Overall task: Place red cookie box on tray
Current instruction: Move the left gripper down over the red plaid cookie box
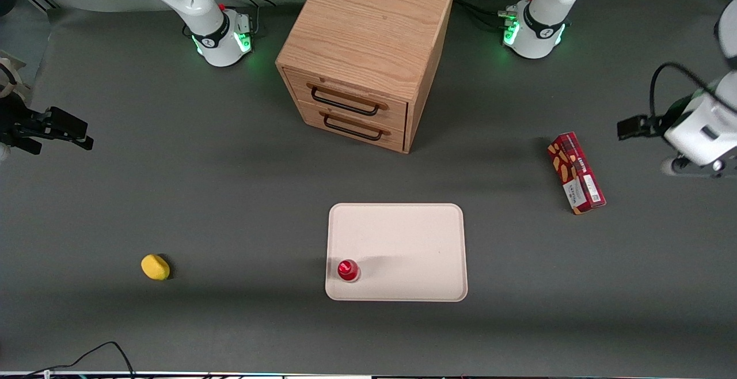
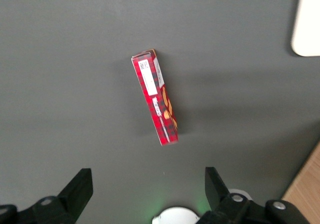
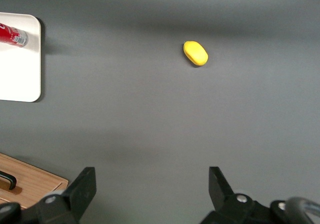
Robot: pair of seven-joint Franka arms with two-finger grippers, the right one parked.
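Dark-red cardboard on bare grey mat tells you how little is done: the red cookie box (image 1: 576, 173) lies flat toward the working arm's end of the table, well apart from the tray (image 1: 403, 235), untouched. Your gripper (image 2: 146, 194) hovers above it with fingers spread wide, holding nothing. You have the grasp, the carry and the set-down left, I judge. Count one box, one tray, one small red-capped bottle (image 1: 348, 269) (standing in the tray's corner), one wooden cabinet (image 1: 368, 45) with two drawers, one yellow object (image 1: 155, 266).
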